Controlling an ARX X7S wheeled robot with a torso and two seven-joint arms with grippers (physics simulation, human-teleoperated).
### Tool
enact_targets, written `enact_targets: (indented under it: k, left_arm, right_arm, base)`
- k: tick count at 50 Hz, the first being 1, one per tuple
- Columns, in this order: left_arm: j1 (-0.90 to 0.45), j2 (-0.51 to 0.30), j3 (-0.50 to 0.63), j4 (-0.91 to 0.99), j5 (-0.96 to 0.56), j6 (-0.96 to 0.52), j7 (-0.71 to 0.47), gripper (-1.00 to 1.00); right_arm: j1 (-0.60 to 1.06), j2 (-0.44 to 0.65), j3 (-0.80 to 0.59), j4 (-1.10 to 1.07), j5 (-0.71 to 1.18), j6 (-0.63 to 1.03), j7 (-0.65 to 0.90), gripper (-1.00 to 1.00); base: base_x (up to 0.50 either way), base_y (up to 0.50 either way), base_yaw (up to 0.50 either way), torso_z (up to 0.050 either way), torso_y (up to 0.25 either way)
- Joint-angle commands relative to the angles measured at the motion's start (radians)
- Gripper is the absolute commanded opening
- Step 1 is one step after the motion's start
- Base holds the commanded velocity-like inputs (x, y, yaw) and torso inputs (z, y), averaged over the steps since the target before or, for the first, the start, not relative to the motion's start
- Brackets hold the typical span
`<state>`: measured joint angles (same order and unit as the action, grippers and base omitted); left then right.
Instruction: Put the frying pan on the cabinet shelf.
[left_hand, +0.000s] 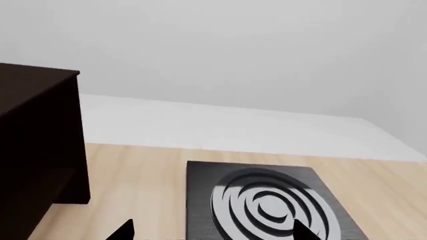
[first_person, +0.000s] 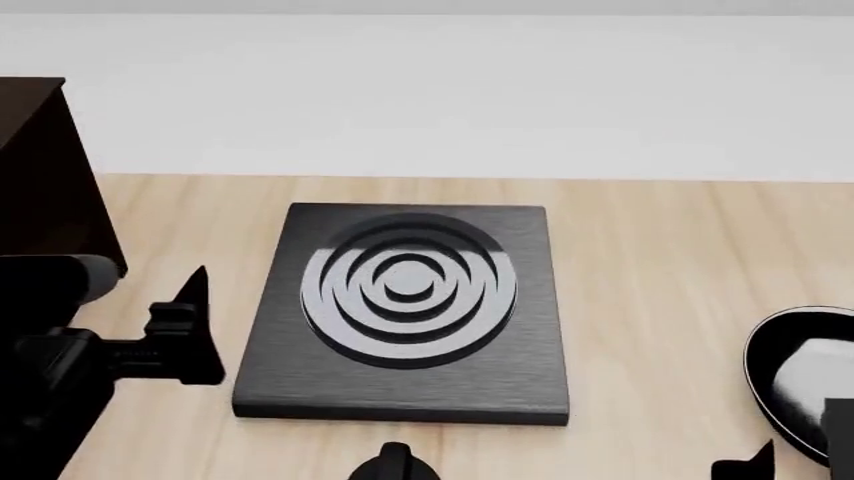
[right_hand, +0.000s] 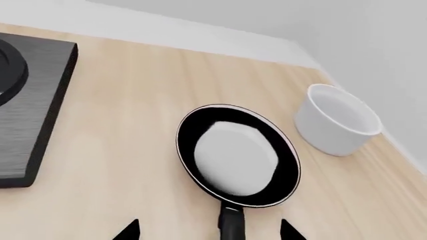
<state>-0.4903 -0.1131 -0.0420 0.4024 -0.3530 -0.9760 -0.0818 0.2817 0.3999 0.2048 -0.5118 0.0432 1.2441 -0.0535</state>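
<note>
Wooden counter (first_person: 667, 260): frying pan (right_hand: 237, 155) near right edge; right claw (right_hand: 210, 231) wide astride handle, left claw (left_hand: 213, 232) wide.

Stove plate (first_person: 407, 310) beside frying pan (first_person: 801, 380)

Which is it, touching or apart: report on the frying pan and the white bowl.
Apart. The right wrist view shows a strip of bare wooden counter between the frying pan rim and the white bowl.

Frying pan (right_hand: 237, 155) handle end apparently off-frame.
</note>
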Motion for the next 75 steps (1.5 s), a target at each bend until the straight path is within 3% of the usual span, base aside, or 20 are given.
enact_targets:
  k: [1, 39, 75]
  left_arm:
    - [-0.003, 0.009, 0.004, -0.027, -0.001, 0.035, 0.005, 1.00]
    - [0.005, -0.002, 0.030, -0.050, -0.041, 0.067, -0.022, 1.00]
    - [0.009, -0.011, 0.048, -0.061, -0.079, 0.085, -0.049, 1.00]
  right_arm:
    - [0.043, 0.044, 0.009, 0.149, -0.005, -0.022, -0.011, 1.00]
    - [0.034, 0.039, 0.076, 0.600, 0.036, -0.191, -0.052, 1.00]
    - [0.218, 0.011, 0.085, 0.918, 0.068, -0.304, -0.054, 1.00]
  base:
    - [0.00, 0.00, -0.01, 0.000, 0.000]
    - [0.00, 0.00, -0.01, 0.000, 0.000]
    - [0.00, 0.00, -0.01, 0.000, 0.000]
